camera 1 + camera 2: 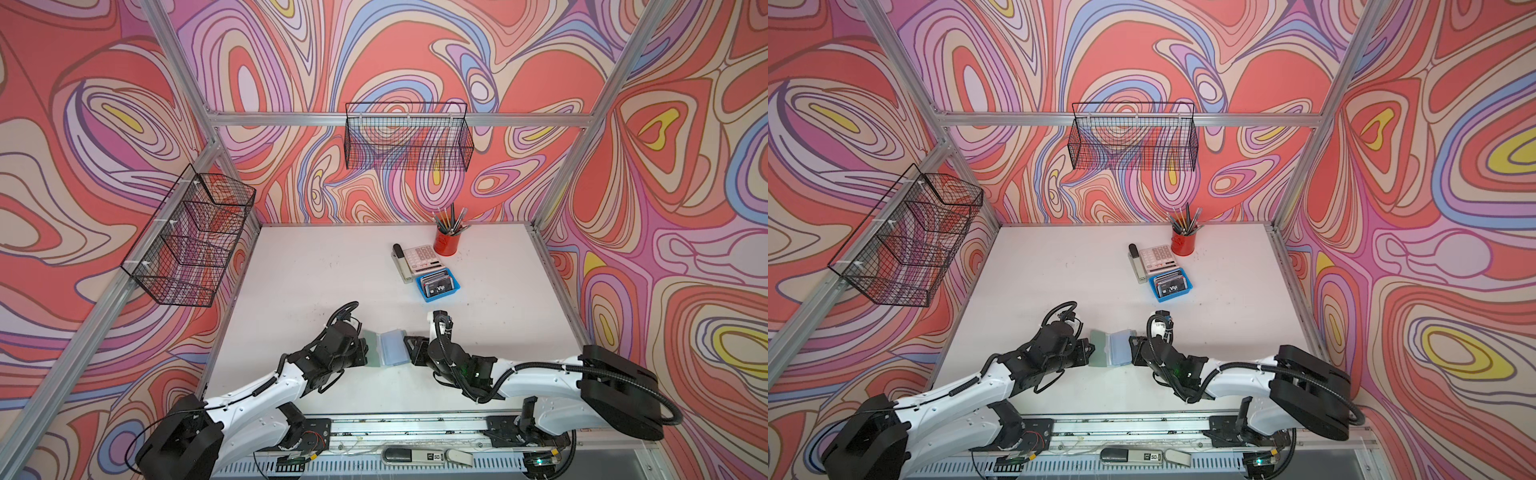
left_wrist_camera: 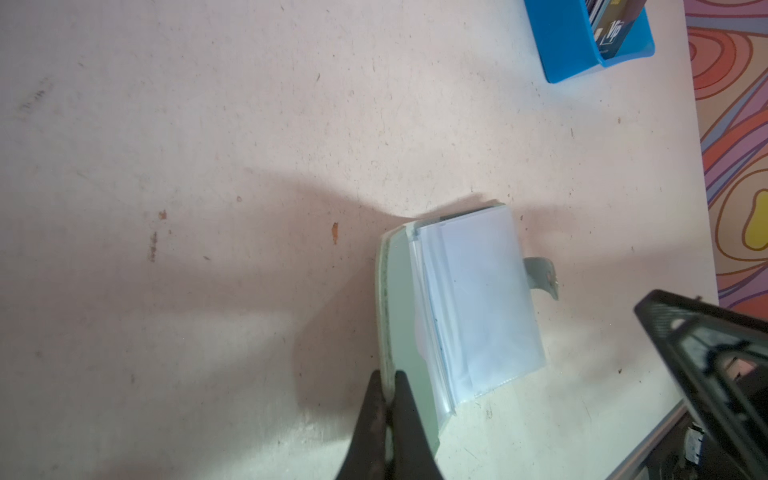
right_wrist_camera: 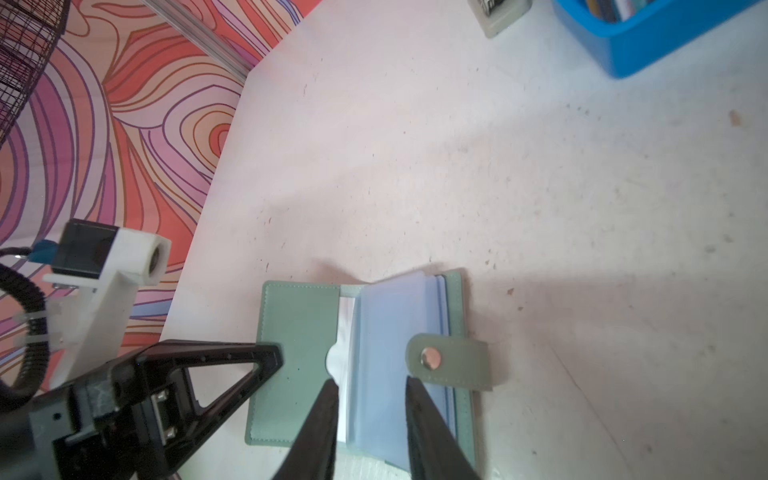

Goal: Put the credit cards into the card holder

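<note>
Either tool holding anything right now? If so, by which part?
Left tool pinches the card holder by the outer edge of its open green cover. Right tool stands open over the clear sleeves, gripping nothing.

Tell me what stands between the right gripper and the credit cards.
Nothing visible does: only bare table lies between the right gripper and the credit cards standing in the blue tray. The card holder lies open at that gripper, off the path.
</note>
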